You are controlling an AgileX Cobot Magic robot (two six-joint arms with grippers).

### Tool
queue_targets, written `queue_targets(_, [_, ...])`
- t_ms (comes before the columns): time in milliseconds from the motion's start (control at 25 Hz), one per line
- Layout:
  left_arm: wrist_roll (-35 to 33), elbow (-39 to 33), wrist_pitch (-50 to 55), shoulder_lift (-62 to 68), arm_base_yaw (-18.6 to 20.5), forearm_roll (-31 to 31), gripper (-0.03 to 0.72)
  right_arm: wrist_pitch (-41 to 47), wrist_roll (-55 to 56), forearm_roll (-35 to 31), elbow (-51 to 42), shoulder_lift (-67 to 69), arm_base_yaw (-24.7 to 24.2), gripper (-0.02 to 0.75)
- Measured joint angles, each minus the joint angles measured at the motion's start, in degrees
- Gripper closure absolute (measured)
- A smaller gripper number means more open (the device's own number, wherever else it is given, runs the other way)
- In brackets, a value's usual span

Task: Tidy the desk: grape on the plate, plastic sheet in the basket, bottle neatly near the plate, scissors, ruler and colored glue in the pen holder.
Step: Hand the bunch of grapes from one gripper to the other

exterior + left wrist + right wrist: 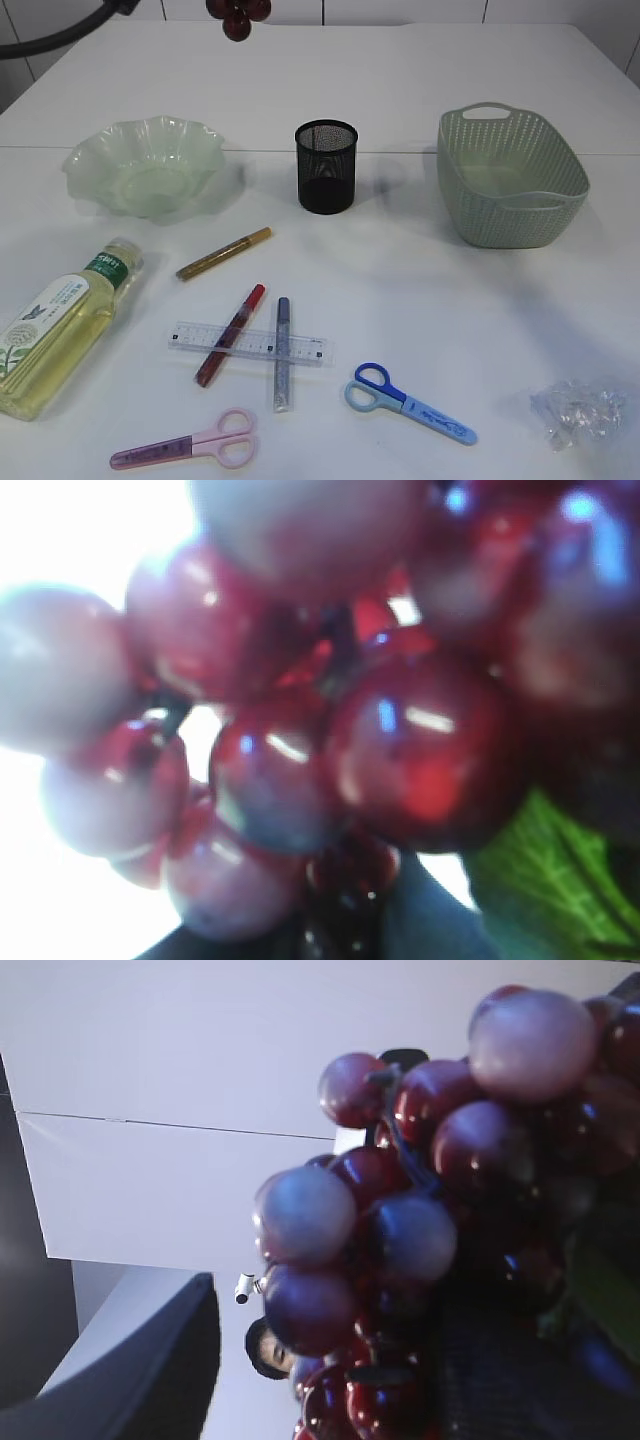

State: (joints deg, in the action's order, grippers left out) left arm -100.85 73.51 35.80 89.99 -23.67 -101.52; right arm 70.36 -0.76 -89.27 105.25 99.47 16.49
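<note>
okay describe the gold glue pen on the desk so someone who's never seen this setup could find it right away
Start at the black mesh pen holder in the middle of the white table. Look down and to its left: the gold glue pen lies alone at a slant, between the holder and the bottle. Unlike the red glue pen and silver glue pen, it does not rest on the clear ruler.

white table (420, 90) carries plate (146, 165), pen holder (326, 166), basket (509, 176), bottle (62, 325), ruler (247, 343).

Glossy red grapes (420, 750), black metal mesh pen holder (326, 166), woven-look matt plastic basket (510, 178), crinkled clear plastic sheet (578, 410)
</note>
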Motion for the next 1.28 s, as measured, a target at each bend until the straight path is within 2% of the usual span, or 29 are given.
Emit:
queue_targets(280, [0.9,0.0,-0.1,-0.4,1.2,0.0,0.614,0.0,-0.3,0.0,0.0,0.0,0.0,0.163])
queue_targets(480, [1.9,0.0,-0.3,-0.4,1.7,0.0,0.614,-0.3,-0.4,0.0,0.0,0.0,0.0,0.154])
queue_targets(600, [3.6,0.0,-0.3,-0.5,3.4,0.5,0.614,-0.4,-0.4,0.3,0.0,0.0,0.0,0.153])
queue_targets(840, [6.1,0.0,1.2,-0.6,7.3,0.7,0.617,-0.4,-0.4,3.7,0.0,0.0,0.0,0.153])
queue_targets(1000, [6.2,0.0,1.5,-0.6,8.1,0.7,0.617,-0.4,-0.4,5.4,0.0,0.0,0.0,0.153])
queue_targets(1280, [6.2,0.0,1.5,-0.7,9.5,0.7,0.617,-0.4,-0.4,14.9,0.0,0.0,0.0,0.153])
